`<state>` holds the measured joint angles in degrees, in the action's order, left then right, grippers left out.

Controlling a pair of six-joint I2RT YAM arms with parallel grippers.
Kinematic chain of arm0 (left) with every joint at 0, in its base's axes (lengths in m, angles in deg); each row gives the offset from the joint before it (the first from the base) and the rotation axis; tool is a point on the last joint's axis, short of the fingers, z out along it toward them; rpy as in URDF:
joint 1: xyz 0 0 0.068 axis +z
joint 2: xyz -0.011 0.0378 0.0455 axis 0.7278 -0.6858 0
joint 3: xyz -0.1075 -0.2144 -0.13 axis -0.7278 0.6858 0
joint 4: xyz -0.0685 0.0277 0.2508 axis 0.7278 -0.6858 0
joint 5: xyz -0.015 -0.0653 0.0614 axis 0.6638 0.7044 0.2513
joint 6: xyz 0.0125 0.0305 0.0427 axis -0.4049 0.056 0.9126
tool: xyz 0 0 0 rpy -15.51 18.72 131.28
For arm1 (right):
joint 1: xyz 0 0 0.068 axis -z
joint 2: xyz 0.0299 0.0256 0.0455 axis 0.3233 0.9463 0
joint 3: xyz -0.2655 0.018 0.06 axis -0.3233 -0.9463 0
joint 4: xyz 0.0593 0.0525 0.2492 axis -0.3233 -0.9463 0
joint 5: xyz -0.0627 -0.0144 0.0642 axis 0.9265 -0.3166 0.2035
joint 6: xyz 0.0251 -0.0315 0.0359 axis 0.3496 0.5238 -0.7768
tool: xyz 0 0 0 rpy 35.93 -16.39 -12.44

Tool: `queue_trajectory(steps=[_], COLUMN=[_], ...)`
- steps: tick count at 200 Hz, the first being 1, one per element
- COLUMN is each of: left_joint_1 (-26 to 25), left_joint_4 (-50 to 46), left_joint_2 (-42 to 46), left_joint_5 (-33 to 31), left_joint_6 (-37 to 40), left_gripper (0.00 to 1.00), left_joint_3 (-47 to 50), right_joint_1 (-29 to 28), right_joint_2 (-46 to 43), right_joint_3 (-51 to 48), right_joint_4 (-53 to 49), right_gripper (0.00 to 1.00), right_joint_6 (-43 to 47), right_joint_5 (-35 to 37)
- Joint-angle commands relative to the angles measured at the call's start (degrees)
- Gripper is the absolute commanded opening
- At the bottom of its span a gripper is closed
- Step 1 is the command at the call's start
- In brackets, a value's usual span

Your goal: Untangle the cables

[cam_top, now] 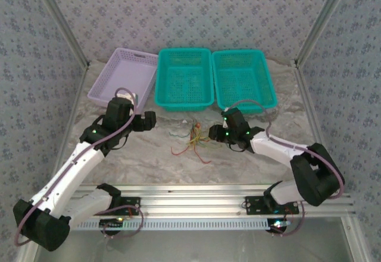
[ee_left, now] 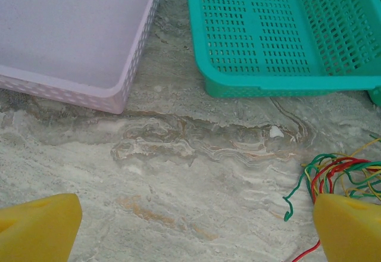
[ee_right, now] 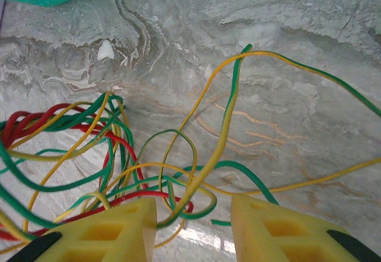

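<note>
The right gripper (ee_right: pixel 191 208) holds its two yellow fingers partly spread. A few green and yellow strands of the cables (ee_right: pixel 110 155) run loosely through the gap, and none is pinched. Just ahead of it, the cables lie in one tangle of three colours, red, yellow and green, on the marbled worktop (ee_right: pixel 286 107). The number of wires cannot be told. The left gripper (ee_left: pixel 193 226) is spread wide and holds nothing, with the tangle beside one fingertip. Beyond both grippers stand three baskets in a row: one lilac basket (cam_top: pixel 125 74) and two teal baskets (cam_top: pixel 184 77) (cam_top: pixel 243 77).
</note>
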<state>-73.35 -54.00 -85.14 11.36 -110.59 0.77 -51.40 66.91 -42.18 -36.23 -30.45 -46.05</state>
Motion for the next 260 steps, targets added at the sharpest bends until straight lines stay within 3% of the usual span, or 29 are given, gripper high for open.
queue_trajectory(steps=[1, 62, 109, 170, 260], left_joint_1=[-0.32, -0.76, -0.94, -1.89, -11.93], left_joint_4=[-0.95, -1.05, -1.20, -1.21, 5.21], left_joint_2=[-0.27, -0.35, -0.44, -0.53, 0.62], left_joint_5=[0.80, 0.61, 0.53, 1.07, 9.56], left_joint_6=[1.11, 1.29, 1.15, 1.11, -7.29], left_gripper=[1.00, 1.00, 1.00, 1.00, 1.00], left_joint_3=[-2.42, -2.42, -2.55, -2.85, -1.88], right_joint_1=[0.17, -0.25, -0.24, -0.53, -4.99], right_joint_2=[2.04, 0.63, 3.89, 2.26, -7.76], right_joint_3=[0.15, -0.14, 1.26, 2.55, 8.37], right_joint_4=[3.31, 8.84, 7.65, 7.60, 1.04], right_gripper=[0.39, 0.34, 0.30, 0.00, 0.00], right_joint_6=[-2.53, -3.61, -4.24, -4.14, 7.66], right_joint_5=[-1.18, -1.24, -2.04, -3.00, -4.92])
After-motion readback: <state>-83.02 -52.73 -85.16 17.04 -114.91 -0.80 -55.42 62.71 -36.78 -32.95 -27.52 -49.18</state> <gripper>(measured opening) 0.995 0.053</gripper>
